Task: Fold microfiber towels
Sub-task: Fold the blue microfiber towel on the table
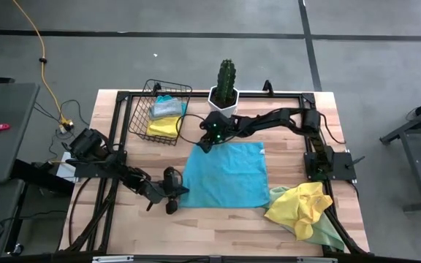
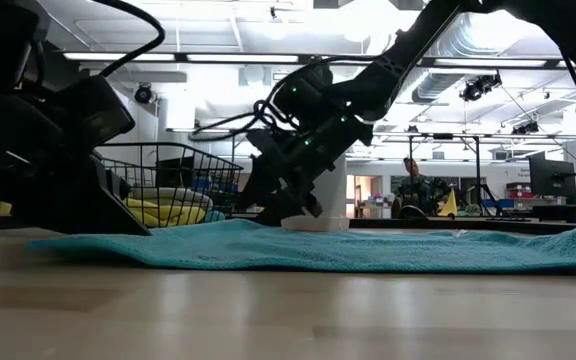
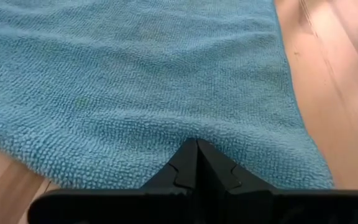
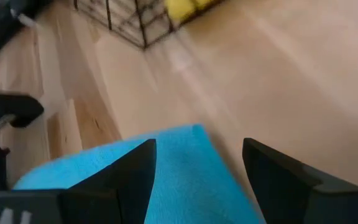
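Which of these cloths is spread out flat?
The turquoise blue microfiber towel at mid-table; the yellow one lies crumpled at the right, and others sit in the wire basket.

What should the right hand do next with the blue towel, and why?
Probably lower and close. The right hand hangs open over the far left corner of the turquoise towel, which lies flat on the table. The left hand is already shut on the near left edge, so gripping that corner would likely let both lift that side to fold.

High view is looking straight down; low view is facing level across the worktop (image 1: 218,226); both are sharing the turquoise towel (image 1: 225,175) at centre.
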